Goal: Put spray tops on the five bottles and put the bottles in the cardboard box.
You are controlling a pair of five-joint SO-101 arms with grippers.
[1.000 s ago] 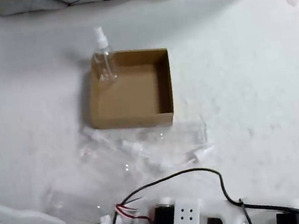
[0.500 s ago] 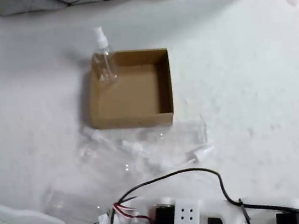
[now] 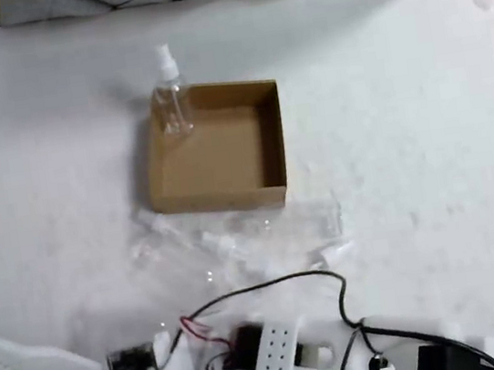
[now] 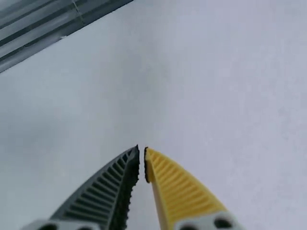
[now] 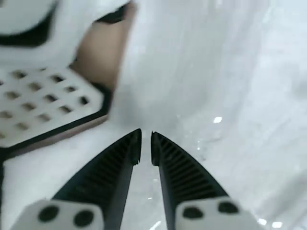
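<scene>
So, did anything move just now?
An arm at the near edge of the table shifted a little leftward in the high view, its black cable moving with it. Nothing was grabbed or let go. The cardboard box, the capped bottle at its corner and the clear bottles lying before it stayed put.

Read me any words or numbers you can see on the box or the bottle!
No text can be read anywhere.
The cardboard box is plain brown.
The spray bottle at its corner is clear, with no label visible.
</scene>
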